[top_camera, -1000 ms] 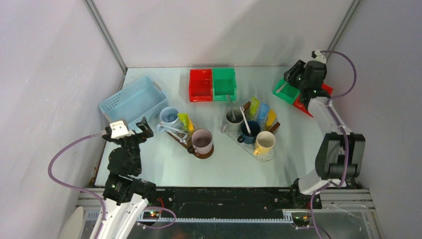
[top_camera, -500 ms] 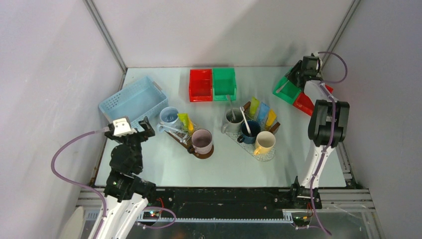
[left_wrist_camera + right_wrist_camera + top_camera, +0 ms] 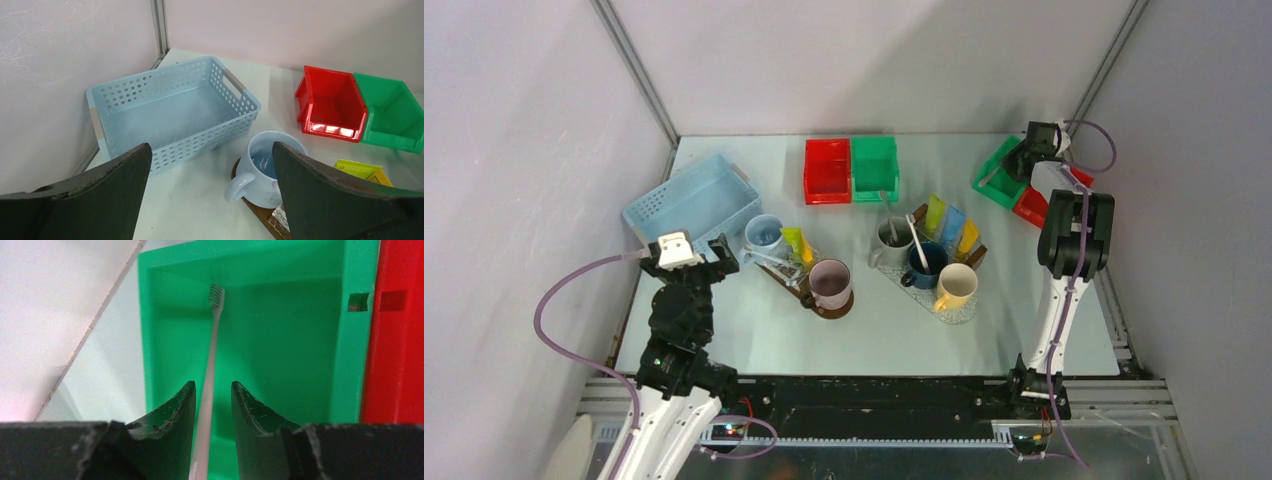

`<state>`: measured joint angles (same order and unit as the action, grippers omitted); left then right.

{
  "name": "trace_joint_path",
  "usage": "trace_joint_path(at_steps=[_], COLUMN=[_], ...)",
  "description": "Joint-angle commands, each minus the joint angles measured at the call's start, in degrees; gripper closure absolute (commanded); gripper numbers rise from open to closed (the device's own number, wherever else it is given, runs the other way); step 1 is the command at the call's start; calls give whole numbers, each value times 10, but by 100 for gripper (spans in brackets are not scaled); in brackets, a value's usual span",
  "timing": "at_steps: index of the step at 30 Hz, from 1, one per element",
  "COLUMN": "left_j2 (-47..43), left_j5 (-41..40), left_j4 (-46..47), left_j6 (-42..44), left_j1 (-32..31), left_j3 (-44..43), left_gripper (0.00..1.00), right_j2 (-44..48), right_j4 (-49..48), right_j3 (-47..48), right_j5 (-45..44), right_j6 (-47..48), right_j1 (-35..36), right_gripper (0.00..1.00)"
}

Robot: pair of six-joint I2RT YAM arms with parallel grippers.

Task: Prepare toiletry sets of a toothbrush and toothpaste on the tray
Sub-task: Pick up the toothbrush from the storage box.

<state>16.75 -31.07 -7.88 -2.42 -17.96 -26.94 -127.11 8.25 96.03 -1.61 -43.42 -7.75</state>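
My right gripper is open inside the right-hand green bin, its jaws straddling the handle of a slim pale toothbrush with a gap on the right side. In the top view it sits over that bin. My left gripper is open and empty above the table before a light blue mug. The right tray has lime green, light blue and yellow tubes. The left tray has a yellow tube.
A light blue basket stands at the far left. A red bin and green bin stand at the back middle. A red bin adjoins the right green one. Grey, dark blue, yellow and pinkish mugs stand on the trays.
My right arm has stretched out and lowered its gripper into the right green bin, around the toothbrush. My left gripper has drifted slightly to the right.
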Motion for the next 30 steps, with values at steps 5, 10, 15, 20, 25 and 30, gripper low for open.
trace_joint_path(at_steps=[5,10,15,20,25,30], left_j2=[5,7,0,-9,-21,-34], left_j5=[5,8,10,13,14,15], left_j4=[19,18,17,15,13,12], left_j6=[15,15,14,12,10,9], left_j1=[5,5,6,6,6,6], left_j3=[0,-1,-1,-1,-1,-1], left_gripper=[3,3,3,3,3,3], right_j2=[-41,-71,-78,-64,-45,12], right_j4=[8,36,52,53,60,37], right_j3=[50,77,83,68,63,22], right_j5=[18,62,79,85,90,82], right_j6=[-19,-14,-11,-16,-6,19], right_j1=[-3,-3,-3,-2,-2,-2], right_gripper=[63,60,62,76,87,100])
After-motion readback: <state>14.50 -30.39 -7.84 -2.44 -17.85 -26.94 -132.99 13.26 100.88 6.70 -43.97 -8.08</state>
